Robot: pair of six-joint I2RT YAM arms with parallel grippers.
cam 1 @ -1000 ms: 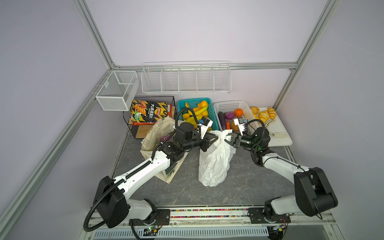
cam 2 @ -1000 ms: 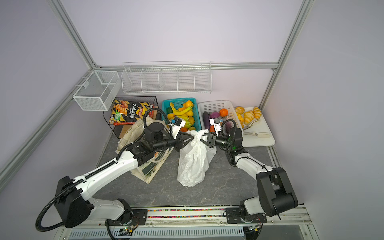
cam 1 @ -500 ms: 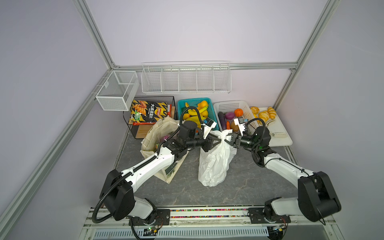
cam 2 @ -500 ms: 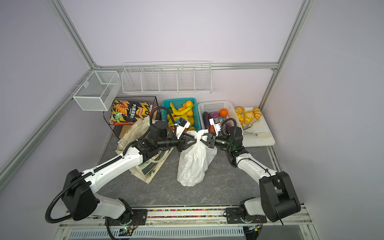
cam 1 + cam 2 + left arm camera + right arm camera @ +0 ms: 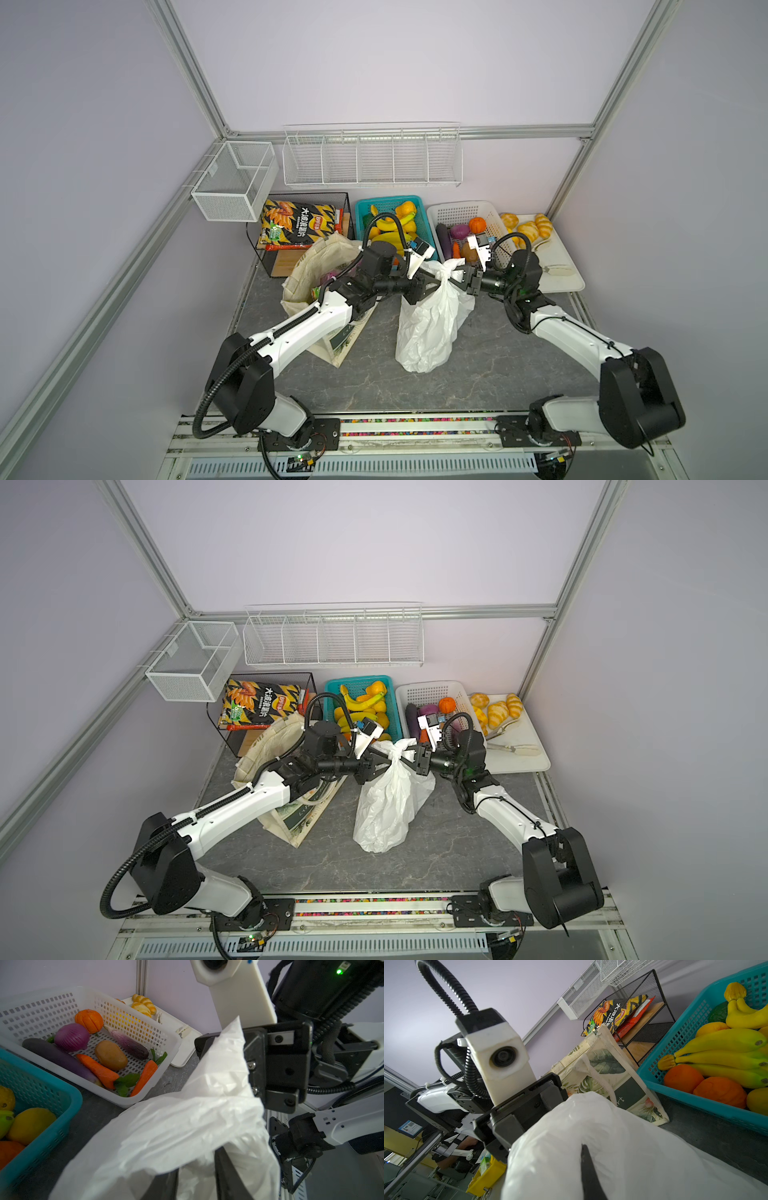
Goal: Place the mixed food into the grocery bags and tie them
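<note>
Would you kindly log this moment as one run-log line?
stage: tying white plastic bag | left gripper: at bag's gathered top, grip unclear | right gripper: shut on bag's top | canvas tote: open, untied

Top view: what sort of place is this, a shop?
Likely a robot test booth staged as a grocery corner: walls on a bare aluminium frame, robot arms bolted to a rail, baskets of produce.

Crinkly white plastic bag (image 5: 432,328) upright mid-table, neck gathered (handles outstretched); open-mouthed cream leaf-print tote (image 5: 309,268) just beside.

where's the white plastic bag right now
In both top views the plastic bag stands centrally, just right of the tote, its top between the left gripper and right gripper.
</note>
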